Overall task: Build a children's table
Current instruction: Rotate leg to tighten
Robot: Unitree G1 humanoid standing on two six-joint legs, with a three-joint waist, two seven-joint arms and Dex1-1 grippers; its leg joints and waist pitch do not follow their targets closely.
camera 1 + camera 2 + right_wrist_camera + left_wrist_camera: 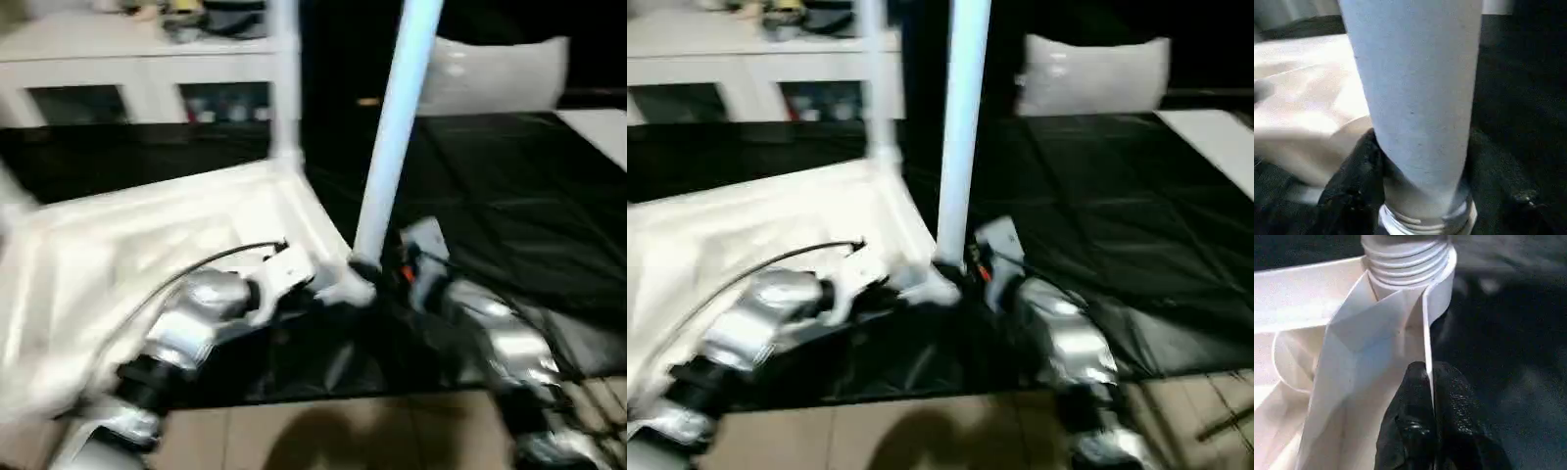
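At centre frame, the right end effector [377,274] grips a leg [397,127] entering the upturned table top's [147,245] near corner socket, the left end effector [1427,426] pinches its rim, another leg [284,78] stands fitted, others apparently remain.

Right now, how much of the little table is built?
One leg already stands up from the far corner of the upside-down top. A second leg is in hand: the right claw is around its base at the near corner socket, where its thread still shows, while the left claw pinches the top's edge. No more than these two legs can be seen fitted.
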